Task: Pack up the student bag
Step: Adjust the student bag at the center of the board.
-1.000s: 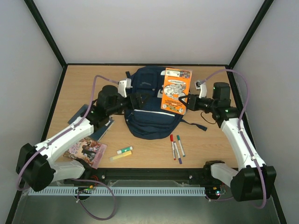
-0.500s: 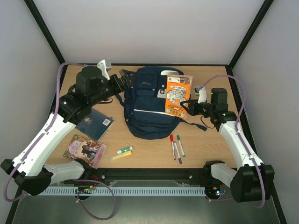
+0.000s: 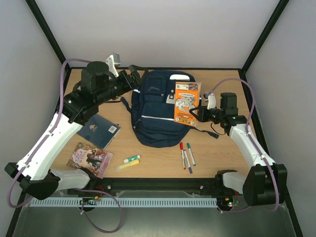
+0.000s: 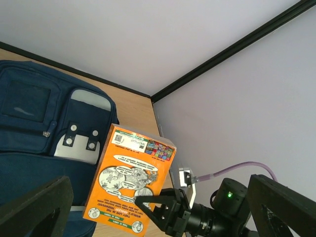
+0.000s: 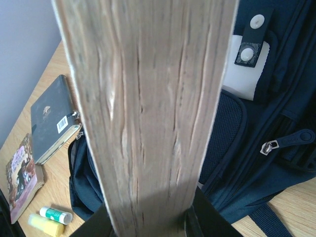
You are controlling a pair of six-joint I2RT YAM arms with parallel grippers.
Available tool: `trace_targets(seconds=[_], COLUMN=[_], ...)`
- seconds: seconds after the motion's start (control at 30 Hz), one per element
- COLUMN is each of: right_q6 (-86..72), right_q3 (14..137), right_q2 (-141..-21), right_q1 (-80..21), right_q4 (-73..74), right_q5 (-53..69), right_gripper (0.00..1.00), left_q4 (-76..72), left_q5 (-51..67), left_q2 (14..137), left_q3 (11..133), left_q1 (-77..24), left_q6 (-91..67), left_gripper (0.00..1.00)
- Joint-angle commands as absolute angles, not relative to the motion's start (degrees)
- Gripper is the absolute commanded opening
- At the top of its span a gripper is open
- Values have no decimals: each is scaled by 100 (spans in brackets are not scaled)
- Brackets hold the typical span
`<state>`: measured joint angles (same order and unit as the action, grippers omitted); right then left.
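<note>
The student bag (image 3: 155,111) lies flat in the middle of the table, navy with a white patch near its top. My right gripper (image 3: 196,113) is shut on the right edge of an orange paperback book (image 3: 186,102) and holds it upright over the bag's right side. In the right wrist view the book's page edge (image 5: 148,108) fills the middle, with the bag (image 5: 266,98) behind it. My left gripper (image 3: 137,78) hangs open and empty above the bag's back left corner. From the left wrist view I see the book (image 4: 131,180) and the bag (image 4: 29,113).
A dark blue notebook (image 3: 100,131) and a picture book (image 3: 90,159) lie at the left front. A glue stick (image 3: 131,159) and a yellow marker (image 3: 127,165) lie in front of the bag. Three markers (image 3: 186,155) lie at the right front. Walls enclose the table.
My left arm has lifted off the bag's left side and swung up to the back left, uncovering the notebook. The right gripper has shifted slightly nearer with the book.
</note>
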<state>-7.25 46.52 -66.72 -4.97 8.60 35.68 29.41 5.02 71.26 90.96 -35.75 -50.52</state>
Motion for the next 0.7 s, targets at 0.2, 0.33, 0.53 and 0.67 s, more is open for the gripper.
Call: trace_targets(seconds=[0.2, 0.33, 0.53, 0.67], right_q6=[-564, -527, -445, -234], right_q3=[4833, 4864, 5325, 6001], right_q2=[-6615, -6444, -6260, -6263], right_q1=[-500, -501, -496, -446], right_q4=[536, 586, 1055, 1708], right_q5=[3712, 3620, 3142, 2678], right_gripper=[1, 1, 1, 1], left_q4=[2541, 2025, 1130, 1165], left_q5=[489, 496, -486, -995], left_q2=[6822, 6520, 6348, 6696], left_q3=[8309, 7188, 5854, 5711], left_q1=[-3649, -3648, -3650, -3662], left_q6=[-4001, -2639, -1654, -1374], left_gripper=[99, 99, 99, 100])
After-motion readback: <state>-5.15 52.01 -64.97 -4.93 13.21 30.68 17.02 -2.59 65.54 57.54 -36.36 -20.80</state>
